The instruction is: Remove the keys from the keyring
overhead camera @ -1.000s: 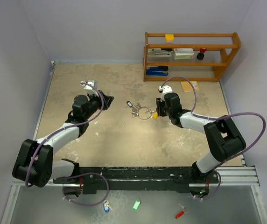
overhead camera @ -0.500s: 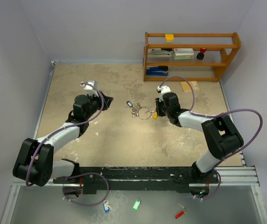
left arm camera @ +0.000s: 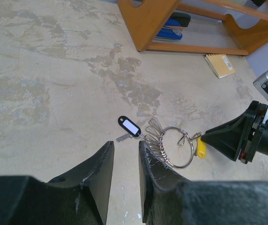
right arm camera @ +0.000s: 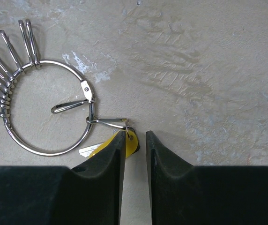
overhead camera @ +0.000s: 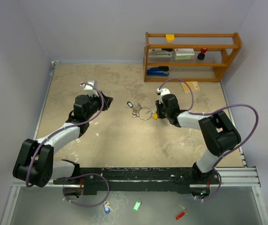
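Observation:
The keyring [overhead camera: 145, 113] lies flat mid-table, a thin silver ring [right arm camera: 54, 61] carrying several silver snap clips [right arm camera: 3, 47]. A black-headed key with a white label [left arm camera: 129, 127] lies at its left side [overhead camera: 130, 104]. The yellow-headed key [right arm camera: 132, 143] hangs from a clip on the ring's right side [overhead camera: 155, 116]. My right gripper [right arm camera: 135, 136] is low at the yellow key. Its jaws stand slightly apart, with the yellow head at the left finger's tip and partly under it. My left gripper [left arm camera: 125, 143] is narrowly open and empty, well above the table, left of the black key [overhead camera: 107, 102].
A wooden shelf [overhead camera: 192, 56] stands at the back right with a blue stapler [overhead camera: 158, 71] and small boxes. A tan notepad [overhead camera: 190, 86] lies in front of it. Blue [overhead camera: 107, 206], green [overhead camera: 137, 205] and red [overhead camera: 181, 214] keys lie below the table's front rail.
My right arm's elbow has swung left and the gripper has edged slightly toward the yellow key. The left arm and the keyring have not moved.

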You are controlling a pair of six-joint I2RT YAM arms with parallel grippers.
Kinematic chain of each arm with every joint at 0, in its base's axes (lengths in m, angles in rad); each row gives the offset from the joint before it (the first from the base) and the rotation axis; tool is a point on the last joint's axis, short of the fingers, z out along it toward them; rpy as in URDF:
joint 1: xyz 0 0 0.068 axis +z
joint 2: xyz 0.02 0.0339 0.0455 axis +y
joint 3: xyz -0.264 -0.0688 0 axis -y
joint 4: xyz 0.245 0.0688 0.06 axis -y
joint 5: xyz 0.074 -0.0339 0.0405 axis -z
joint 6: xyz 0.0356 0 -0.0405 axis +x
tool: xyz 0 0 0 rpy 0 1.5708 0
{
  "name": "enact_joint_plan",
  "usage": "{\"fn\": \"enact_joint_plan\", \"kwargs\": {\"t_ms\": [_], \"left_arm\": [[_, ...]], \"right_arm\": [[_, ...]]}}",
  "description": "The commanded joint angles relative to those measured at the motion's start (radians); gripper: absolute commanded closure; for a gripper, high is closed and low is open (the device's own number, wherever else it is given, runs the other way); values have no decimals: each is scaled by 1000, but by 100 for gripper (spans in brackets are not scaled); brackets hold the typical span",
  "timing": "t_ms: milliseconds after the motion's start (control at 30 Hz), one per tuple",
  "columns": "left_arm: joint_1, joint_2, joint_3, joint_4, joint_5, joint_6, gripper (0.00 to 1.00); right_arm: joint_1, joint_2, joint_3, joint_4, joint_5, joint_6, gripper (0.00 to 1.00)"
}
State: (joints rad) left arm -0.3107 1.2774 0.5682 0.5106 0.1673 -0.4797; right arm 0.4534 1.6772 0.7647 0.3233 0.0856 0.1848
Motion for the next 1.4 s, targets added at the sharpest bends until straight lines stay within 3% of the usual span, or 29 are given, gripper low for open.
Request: {"fn": "enact_joint_plan", "kwargs": {"t_ms": [0, 267, 467, 833, 1367], "left_arm": [[-5, -9, 41, 32, -9, -11, 75], [-5, 2, 43, 37, -8, -18, 76], [-5, 2, 43, 37, -7, -21, 76], [-5, 3, 43, 37, -3, -24, 76], [-5, 1, 45, 70, 45, -32, 77]], "right_arm": [[6, 11, 42, 37, -1, 0, 75], [7, 37, 75, 42, -4, -22, 78], [7, 44, 90, 25, -18, -40, 100], [16, -35, 84, 11, -41, -71, 100], [69, -355, 124, -83, -84, -141, 100]]}}
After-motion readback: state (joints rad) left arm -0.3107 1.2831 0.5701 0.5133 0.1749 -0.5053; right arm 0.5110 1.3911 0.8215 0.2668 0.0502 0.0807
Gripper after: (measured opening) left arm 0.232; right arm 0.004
